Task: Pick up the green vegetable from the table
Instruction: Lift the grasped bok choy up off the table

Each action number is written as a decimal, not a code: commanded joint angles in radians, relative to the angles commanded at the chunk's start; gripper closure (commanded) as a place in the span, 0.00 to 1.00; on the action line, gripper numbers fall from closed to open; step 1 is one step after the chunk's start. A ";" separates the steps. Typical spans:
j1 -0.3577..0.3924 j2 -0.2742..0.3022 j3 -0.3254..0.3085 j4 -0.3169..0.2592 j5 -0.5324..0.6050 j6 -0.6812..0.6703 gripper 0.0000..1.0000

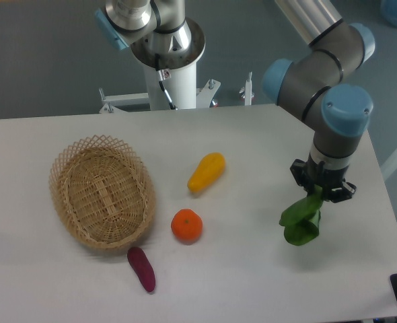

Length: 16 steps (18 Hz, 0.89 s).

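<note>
A: Where's the pincer on my feed?

B: I see it at the right side of the counter, pointing straight down, its fingers clamped on the upper end of the green vegetable

A: And the vegetable itself?

B: It hangs from the pincer, leaves drooping toward the near edge; I can't tell whether its lower end touches the counter or hangs just clear of it

A: What else do I have out there?

B: The wicker basket sits at the left. The yellow fruit lies mid-counter, the orange just nearer than it, and the purple piece nearest, beside the basket's near rim
</note>
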<state>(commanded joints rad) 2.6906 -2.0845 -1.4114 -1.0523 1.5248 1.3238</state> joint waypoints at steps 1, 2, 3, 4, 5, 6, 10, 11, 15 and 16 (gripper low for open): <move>0.000 -0.012 0.017 -0.008 0.001 -0.002 0.78; -0.002 -0.017 0.034 -0.024 0.005 0.000 0.78; -0.002 -0.022 0.052 -0.043 0.005 0.000 0.78; -0.002 -0.031 0.072 -0.064 0.006 0.000 0.78; -0.002 -0.038 0.092 -0.081 0.006 0.000 0.78; -0.002 -0.051 0.109 -0.093 0.006 0.002 0.78; 0.000 -0.080 0.184 -0.153 0.009 0.002 0.77; 0.000 -0.094 0.201 -0.163 0.011 0.002 0.77; 0.005 -0.104 0.223 -0.192 0.020 0.066 0.77; 0.006 -0.103 0.226 -0.192 0.020 0.074 0.77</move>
<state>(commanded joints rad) 2.6967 -2.1875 -1.1858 -1.2441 1.5447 1.3974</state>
